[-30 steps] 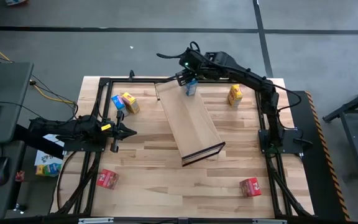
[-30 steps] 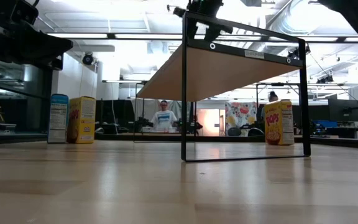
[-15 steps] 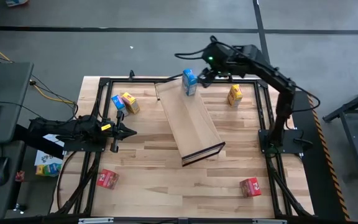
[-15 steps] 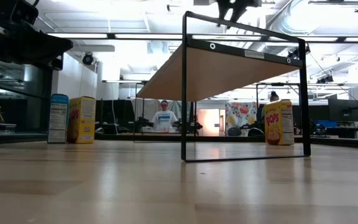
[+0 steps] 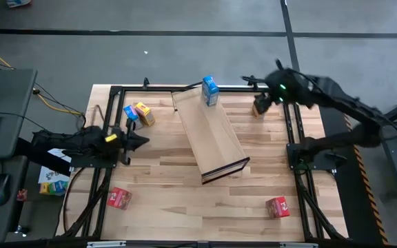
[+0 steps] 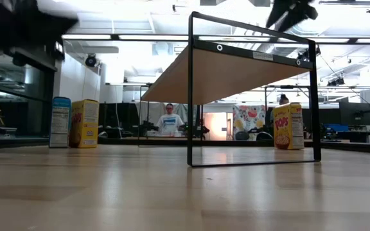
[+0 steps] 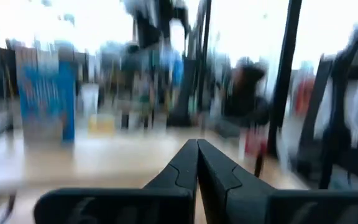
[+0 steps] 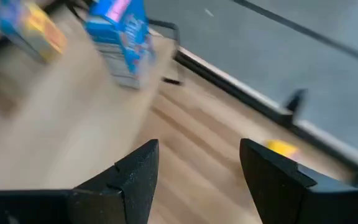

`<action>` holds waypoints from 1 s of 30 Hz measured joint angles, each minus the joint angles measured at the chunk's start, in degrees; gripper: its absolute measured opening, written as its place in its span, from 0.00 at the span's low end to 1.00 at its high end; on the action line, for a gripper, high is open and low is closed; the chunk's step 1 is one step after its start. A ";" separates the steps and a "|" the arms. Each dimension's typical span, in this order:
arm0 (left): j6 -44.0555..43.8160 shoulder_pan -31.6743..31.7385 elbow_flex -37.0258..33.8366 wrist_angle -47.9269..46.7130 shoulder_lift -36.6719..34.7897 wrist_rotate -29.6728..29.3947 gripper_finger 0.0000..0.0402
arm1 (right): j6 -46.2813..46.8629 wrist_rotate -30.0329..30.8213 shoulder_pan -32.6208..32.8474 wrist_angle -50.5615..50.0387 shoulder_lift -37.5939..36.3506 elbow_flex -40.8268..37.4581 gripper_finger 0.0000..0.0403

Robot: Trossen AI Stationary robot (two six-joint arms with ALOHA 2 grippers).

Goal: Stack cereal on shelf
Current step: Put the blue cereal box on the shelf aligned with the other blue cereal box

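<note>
Now one blue cereal box (image 5: 210, 91) stands on the shelf (image 5: 209, 136); right jaws gape empty; left jaws pinched closed.

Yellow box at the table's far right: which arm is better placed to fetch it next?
Right. Its open tool hovers at that yellow box; the left tool, shut, waits across the shelf, near the other blue-yellow pair.

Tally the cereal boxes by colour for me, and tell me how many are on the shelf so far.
Blue: 2, one standing on the shelf at its far end, one on the table
Yellow: 2, one beside that blue box, one near the right end effector
Red: 2, both near the table's front edge
Total: 6 boxes, 1 on the shelf
</note>
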 joint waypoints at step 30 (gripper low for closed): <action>-59.67 7.38 51.26 -72.80 34.87 -29.00 0.68 | 13.28 -10.49 0.00 37.12 -16.49 -29.52 0.54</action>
